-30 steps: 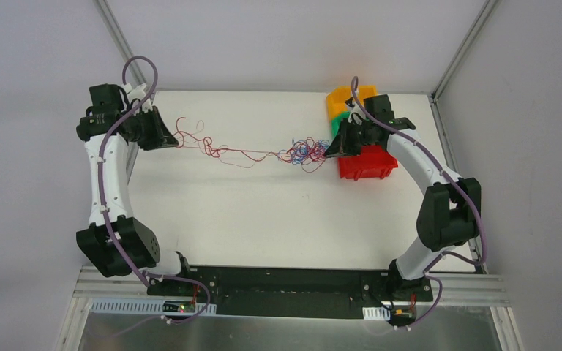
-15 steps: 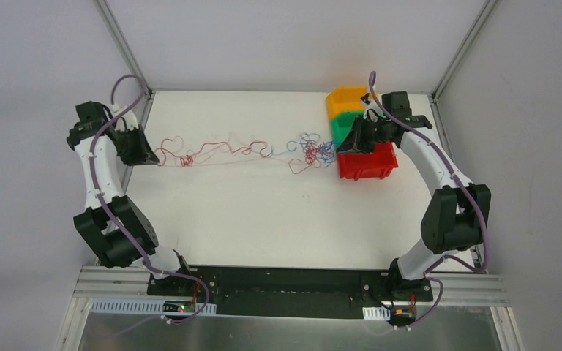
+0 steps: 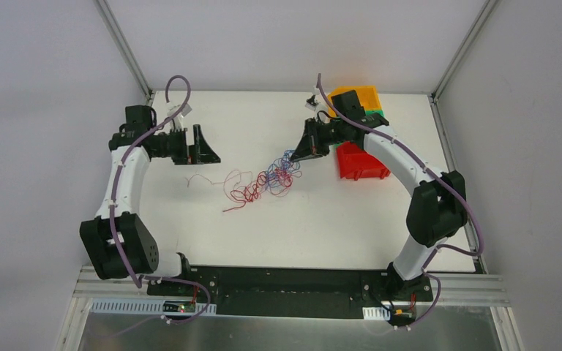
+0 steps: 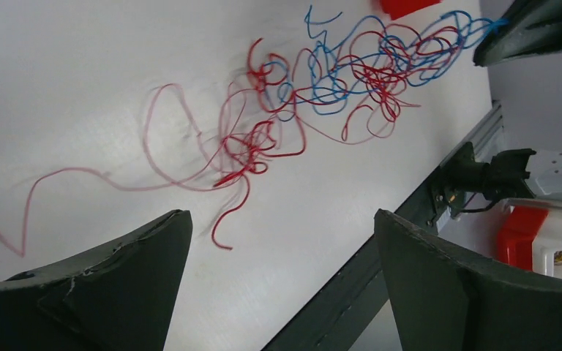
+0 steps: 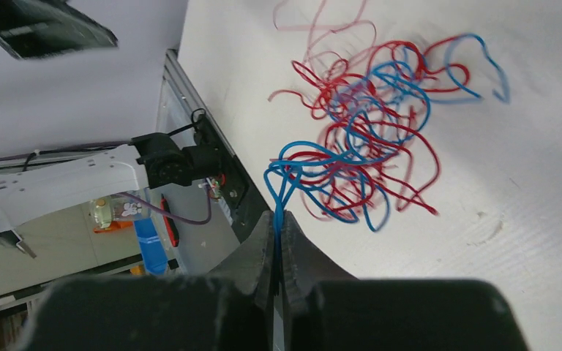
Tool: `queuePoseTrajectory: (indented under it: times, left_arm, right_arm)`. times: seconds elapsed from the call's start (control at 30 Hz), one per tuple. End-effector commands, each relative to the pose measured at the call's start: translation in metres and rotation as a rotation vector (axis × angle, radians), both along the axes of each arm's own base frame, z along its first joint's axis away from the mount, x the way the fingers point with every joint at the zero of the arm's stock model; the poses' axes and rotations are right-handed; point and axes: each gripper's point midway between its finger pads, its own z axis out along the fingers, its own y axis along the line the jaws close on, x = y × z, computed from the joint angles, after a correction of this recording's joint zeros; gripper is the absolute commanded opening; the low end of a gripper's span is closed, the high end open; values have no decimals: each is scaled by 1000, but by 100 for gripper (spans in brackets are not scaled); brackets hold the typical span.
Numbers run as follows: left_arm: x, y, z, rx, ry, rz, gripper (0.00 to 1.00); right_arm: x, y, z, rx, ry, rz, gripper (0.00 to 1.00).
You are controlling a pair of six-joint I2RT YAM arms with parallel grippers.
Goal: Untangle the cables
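Right wrist showed the right gripper clamping a blue cable; the left gripper, wide and empty, seemed best pinching a loose red end.

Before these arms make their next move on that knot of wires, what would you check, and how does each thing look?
1. The left hand open and empty: ok, its jaws stand wide with nothing between them.
2. The right hand gripping a wire: ok, shut on a blue cable.
3. Only one strand pinched there: cannot tell.
4. The cables separated: not ok, red and blue lie knotted in one clump.
5. A loose red strand for the left hand to take: ok, one trails out of the clump on that hand's side.
6. The cables apart from the red bin: ok, they lie on the table.
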Motion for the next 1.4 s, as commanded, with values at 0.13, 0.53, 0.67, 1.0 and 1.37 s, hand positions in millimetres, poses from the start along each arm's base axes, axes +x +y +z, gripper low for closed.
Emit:
queuePoseTrajectory:
  times: [0.13, 0.53, 0.67, 1.0, 1.37]
  left_arm:
    - [1, -106, 24, -172, -246, -178, 99]
    - [23, -205, -23, -216, -172, -277, 76]
    - [26, -176, -42, -230, -53, -204, 0]
    - [-24, -10, -110, 85, 154, 36, 0]
    - [-42, 109, -146, 275, 349, 189, 0]
  right_arm:
    - [-6, 30, 53, 150, -48, 79, 0]
    - [-15, 47, 73, 200, -35, 116, 0]
    - [-10, 32, 74, 200, -35, 83, 0]
    - [37, -43, 85, 195, -78, -131, 0]
    - [64, -87, 123, 225, -175, -238, 0]
